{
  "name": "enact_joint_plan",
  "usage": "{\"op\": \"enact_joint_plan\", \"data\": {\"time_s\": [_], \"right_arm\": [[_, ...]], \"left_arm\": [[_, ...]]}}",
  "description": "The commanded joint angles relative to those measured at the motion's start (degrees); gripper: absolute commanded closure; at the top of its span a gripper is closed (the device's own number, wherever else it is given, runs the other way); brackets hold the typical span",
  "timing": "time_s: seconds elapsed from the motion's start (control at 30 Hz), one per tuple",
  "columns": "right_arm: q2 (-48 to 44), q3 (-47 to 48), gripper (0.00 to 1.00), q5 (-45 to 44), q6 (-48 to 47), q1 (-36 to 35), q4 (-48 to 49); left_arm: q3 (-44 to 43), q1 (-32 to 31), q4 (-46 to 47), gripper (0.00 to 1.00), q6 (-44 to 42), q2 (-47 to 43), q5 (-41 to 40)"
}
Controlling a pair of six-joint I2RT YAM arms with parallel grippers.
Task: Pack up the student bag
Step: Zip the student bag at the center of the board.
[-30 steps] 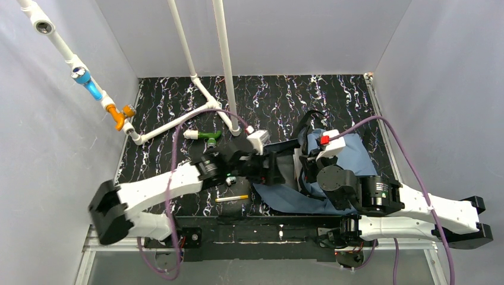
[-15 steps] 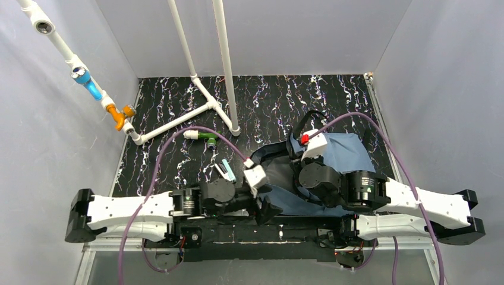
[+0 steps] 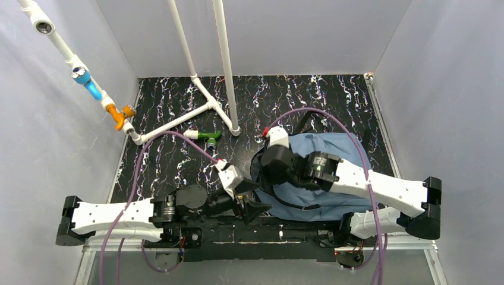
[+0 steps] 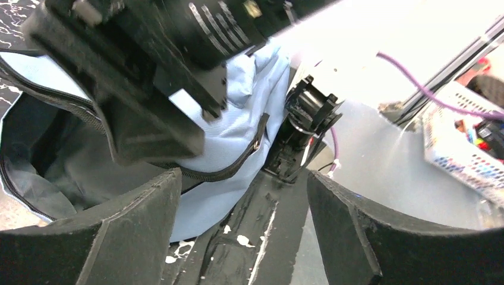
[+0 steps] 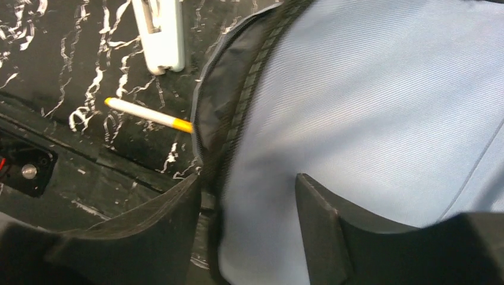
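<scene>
Bag (image 3: 347,155) lies on the right half of the table (image 3: 297,95). Right gripper (image 5: 246,185) hangs over the bag's left edge. Left gripper (image 4: 243,184) sits just left of the bag's near corner. Pen (image 5: 148,114) lies on the table, touching that left edge. Marker (image 3: 202,135) lies close to the bag's left edge, just beyond the pen.

Two white-shelled arms (image 3: 113,215) with black joints (image 3: 191,200) and looping purple cables (image 3: 321,111).

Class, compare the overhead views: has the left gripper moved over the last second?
Yes. The left gripper has pulled back from the student bag toward the table's near edge, farther from the white pipe frame.
</scene>
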State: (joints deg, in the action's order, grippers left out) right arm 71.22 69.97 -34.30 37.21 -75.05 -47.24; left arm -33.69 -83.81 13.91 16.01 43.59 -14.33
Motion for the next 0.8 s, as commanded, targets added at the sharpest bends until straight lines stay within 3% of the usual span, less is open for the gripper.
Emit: {"op": "enact_joint_plan", "data": {"time_s": [0.0, 0.1, 0.17, 0.27, 0.33, 0.37, 0.4, 0.43, 0.57, 0.67, 0.77], "right_arm": [[-4.6, 0.7, 0.24, 16.2, -2.3, 9.7, 0.2], [-9.0, 2.6, 0.08, 13.8, -1.7, 11.0, -5.9], [-10.6, 3.7, 0.05, 10.8, -0.6, 11.1, -12.8], [-14.4, 1.4, 0.13, 10.7, 3.5, 11.2, -19.7], [-18.8, -2.0, 0.18, 13.2, 6.3, 11.2, -20.2], [-21.2, -3.7, 0.16, 13.9, 7.7, 11.2, -20.4], [-23.3, -4.9, 0.04, 14.7, 8.4, 11.2, -20.2], [-25.0, -5.9, 0.02, 16.0, 8.2, 11.2, -19.4], [-27.5, -10.1, 0.01, 22.5, 6.1, 11.2, -16.8], [-26.1, -12.8, 0.02, 22.4, 4.0, 11.2, -17.7], [-24.9, -15.5, 0.11, 21.3, 3.9, 11.2, -15.7]], "left_arm": [[0.1, -0.1, -3.6, 0.24, 5.2, -3.1, -2.5], [-3.7, -0.5, -4.6, 0.24, 5.2, 2.8, -0.4], [-7.7, -2.1, -4.5, 0.24, 2.7, 9.5, -0.7], [-14.7, -5.4, -4.6, 0.25, -4.0, 19.3, -3.7], [-17.8, -5.8, -4.6, 0.27, -3.8, 22.4, -4.6], [-18.1, -5.9, -4.0, 0.27, -3.1, 22.6, -4.5], [-17.8, -5.9, -2.9, 0.27, -2.8, 22.5, -4.1], [-17.2, -5.9, -1.8, 0.26, -2.2, 22.4, -4.1], [-15.7, -5.8, -1.2, 0.26, -0.7, 21.7, -7.2], [-13.9, -5.8, -1.2, 0.27, 1.7, 19.0, -9.8], [-12.1, -5.8, -1.2, 0.27, 2.7, 16.0, -12.2]]}}
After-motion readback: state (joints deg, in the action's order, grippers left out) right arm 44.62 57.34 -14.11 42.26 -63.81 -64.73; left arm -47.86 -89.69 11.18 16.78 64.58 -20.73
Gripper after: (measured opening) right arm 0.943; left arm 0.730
